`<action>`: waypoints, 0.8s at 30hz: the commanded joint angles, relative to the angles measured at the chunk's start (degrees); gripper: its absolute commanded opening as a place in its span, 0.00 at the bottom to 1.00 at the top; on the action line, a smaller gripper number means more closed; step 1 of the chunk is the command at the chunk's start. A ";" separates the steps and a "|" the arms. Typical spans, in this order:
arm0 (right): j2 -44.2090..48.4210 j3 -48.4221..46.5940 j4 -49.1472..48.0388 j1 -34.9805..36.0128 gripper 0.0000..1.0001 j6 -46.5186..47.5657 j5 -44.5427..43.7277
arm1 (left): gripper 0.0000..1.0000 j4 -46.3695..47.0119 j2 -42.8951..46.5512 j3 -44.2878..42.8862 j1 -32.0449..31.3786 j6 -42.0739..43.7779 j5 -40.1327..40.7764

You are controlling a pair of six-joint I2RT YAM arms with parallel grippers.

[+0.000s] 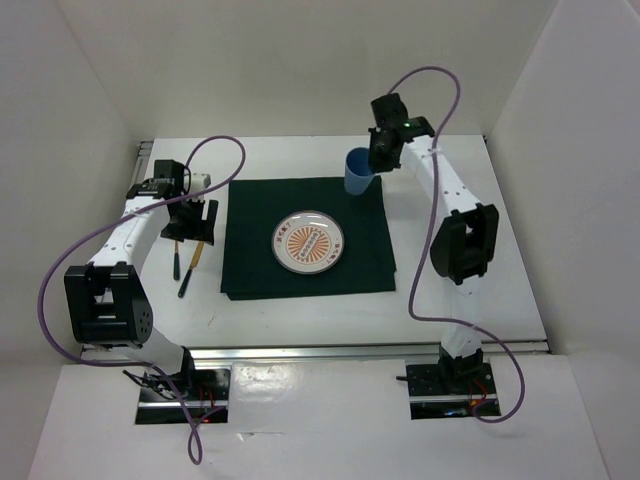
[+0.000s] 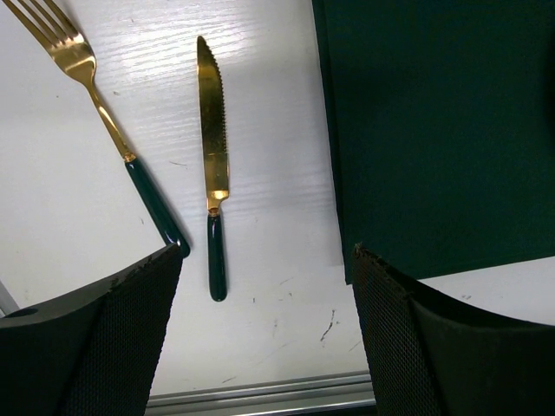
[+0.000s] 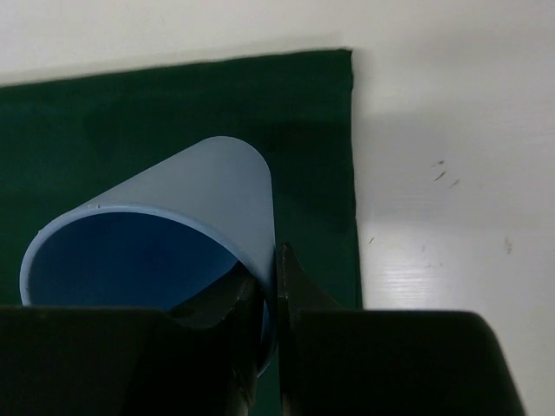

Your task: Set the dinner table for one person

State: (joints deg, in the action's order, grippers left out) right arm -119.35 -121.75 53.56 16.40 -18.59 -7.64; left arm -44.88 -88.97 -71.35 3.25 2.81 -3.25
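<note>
I'm looking first at the blue cup [image 1: 357, 175]. It is over the upper right corner of the dark green placemat [image 1: 250, 260], and the right gripper [image 1: 380, 158] has it by the rim. In the right wrist view the blue cup [image 3: 208, 182] shows its outer wall and its blue inner wall. The right gripper [image 3: 270, 260] is pinched on that wall, one finger [image 3: 238, 321] inside the mouth and the other outside. From here I can't tell whether the cup's base touches the cloth.

The round plate [image 1: 310, 243] sits at the middle of the placemat, showing an orange sunburst print, well inside all four cloth edges.

The left gripper [image 1: 192, 222] hangs left of the placemat, over the cutlery, with its jaws spread wide and holding nothing. In the left wrist view its fingers [image 2: 121, 338] frame the bottom corners. The gold knife [image 2: 213, 156], dark green in the handle, lies between them in the middle of the frame, just left of the placemat's edge [image 2: 334, 130]. A matching fork [image 2: 95, 104] runs diagonally from the upper left, apart from the knife.

The dinner table [image 1: 520, 290] fills the middle of the frame. White tabletop shows as a strip to the right of the cloth and a narrower one along the bottom, down to the silver rail [image 2: 260, 397]. White walls stand close around the table on the left, the right and the far side.
</note>
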 commanded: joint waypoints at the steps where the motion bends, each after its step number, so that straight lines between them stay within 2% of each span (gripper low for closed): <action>1: -3.95 -3.22 4.71 0.29 0.00 -0.13 -3.35 | 0.85 -0.12 0.73 -0.63 0.27 0.18 -0.36; 22: -10.38 -4.63 1.46 1.44 0.00 -0.66 -3.35 | 0.85 -0.12 1.25 -0.10 0.27 0.18 -0.36; 24: -9.85 -3.84 0.32 1.44 0.11 -0.66 -2.74 | 0.85 -0.12 1.25 -0.10 0.27 0.71 -0.36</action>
State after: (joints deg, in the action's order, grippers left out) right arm -129.43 -123.74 56.66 17.61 -18.65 -10.24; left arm -44.95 -88.97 -71.35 3.25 2.87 -3.25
